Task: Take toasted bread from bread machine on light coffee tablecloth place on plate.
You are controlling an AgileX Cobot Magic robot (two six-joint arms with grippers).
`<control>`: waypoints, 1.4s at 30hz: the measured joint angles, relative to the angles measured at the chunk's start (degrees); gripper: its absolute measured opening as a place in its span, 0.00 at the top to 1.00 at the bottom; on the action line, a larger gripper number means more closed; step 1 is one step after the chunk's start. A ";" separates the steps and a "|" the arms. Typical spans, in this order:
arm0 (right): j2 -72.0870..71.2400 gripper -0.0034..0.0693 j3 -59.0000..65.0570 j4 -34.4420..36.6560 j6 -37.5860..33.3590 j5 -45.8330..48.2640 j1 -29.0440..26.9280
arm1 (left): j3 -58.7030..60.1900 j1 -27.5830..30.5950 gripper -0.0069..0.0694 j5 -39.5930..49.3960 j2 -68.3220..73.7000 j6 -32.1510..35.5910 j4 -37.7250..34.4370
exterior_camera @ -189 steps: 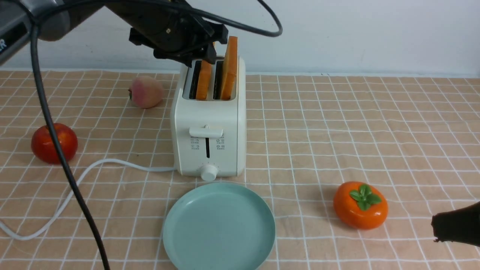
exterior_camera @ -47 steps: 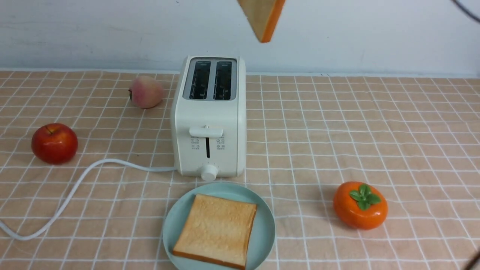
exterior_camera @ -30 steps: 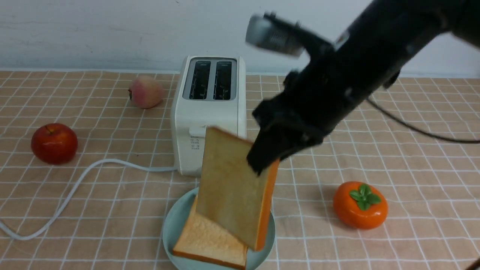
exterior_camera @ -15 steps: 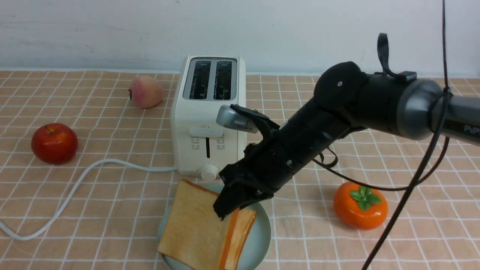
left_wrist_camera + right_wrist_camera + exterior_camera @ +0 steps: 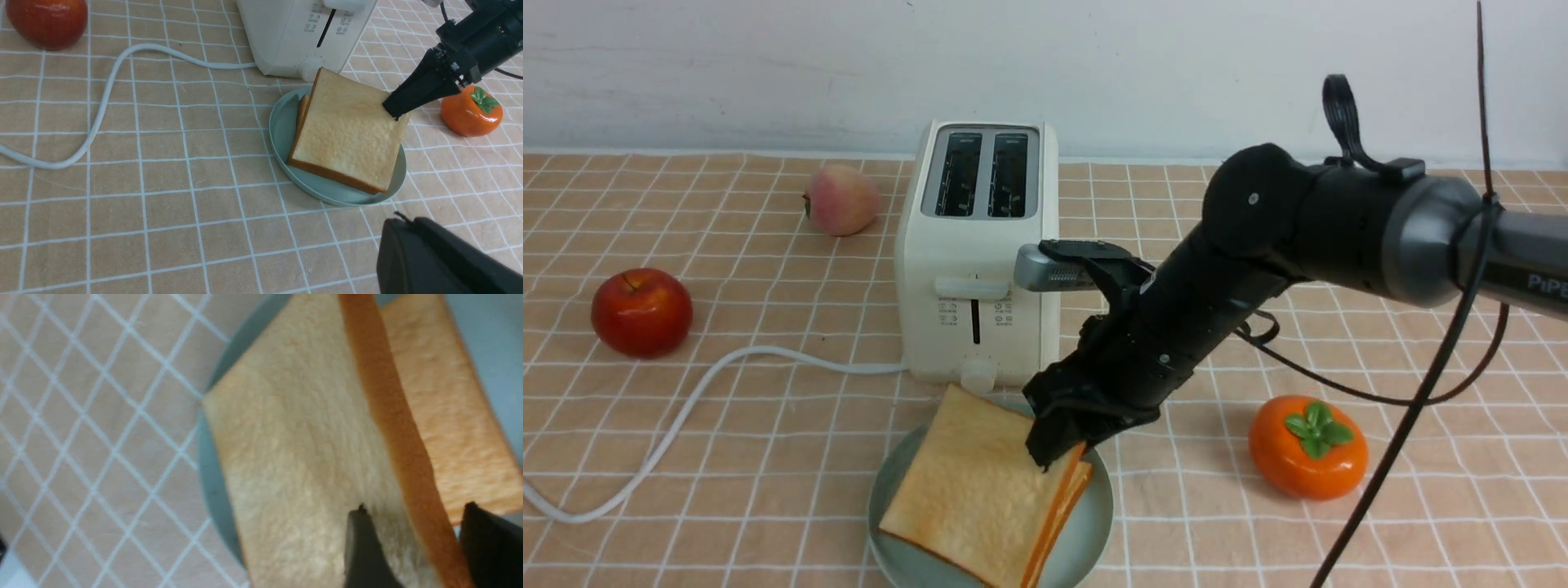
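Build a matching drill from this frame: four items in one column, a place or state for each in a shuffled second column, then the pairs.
Items
1. bread machine
2. plate
3. red apple
4. orange persimmon

Place or state
A. has both slices of toasted bread on it
B. both slots empty
C. far out on the robot's left
D. to the robot's right of the plate

Pairs: 1-B, 2-A, 3-C, 4-D

Bread machine (image 5: 976, 253) sits mid-tablecloth (image 5: 784, 474), with the plate (image 5: 1094, 523) right in front of it and both toasted bread slices (image 5: 980, 490) stacked on it. Apple (image 5: 641, 312) is off to the left, peach (image 5: 841, 200) behind-left, and persimmon (image 5: 1308, 447) right of the plate.
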 joint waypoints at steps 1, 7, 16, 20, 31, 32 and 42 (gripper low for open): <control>-0.50 0.37 0.00 -2.46 1.69 -0.28 0.00 | 0.00 0.00 0.93 0.00 0.00 0.00 0.00; -5.45 0.13 -3.69 -15.82 6.68 4.33 0.00 | 0.00 0.00 0.93 0.00 0.00 0.00 0.00; -25.87 0.67 -11.00 -38.86 22.34 15.26 -0.06 | 0.25 0.00 0.93 -3.69 0.00 0.00 0.06; -35.92 0.94 -10.00 -41.25 26.96 14.75 -0.05 | 1.80 0.00 0.93 -9.02 0.00 0.00 0.06; -80.05 0.97 28.27 -49.41 37.98 -14.70 -0.05 | 11.29 0.00 0.93 -25.07 0.00 0.00 -2.23; -81.00 0.97 29.27 -49.82 37.98 -14.70 -0.05 | 11.55 0.00 0.93 -25.25 0.05 0.00 -2.35; -112.98 0.96 57.61 -76.23 66.45 -29.85 -0.05 | 13.17 0.00 0.93 -33.85 0.05 0.00 -6.68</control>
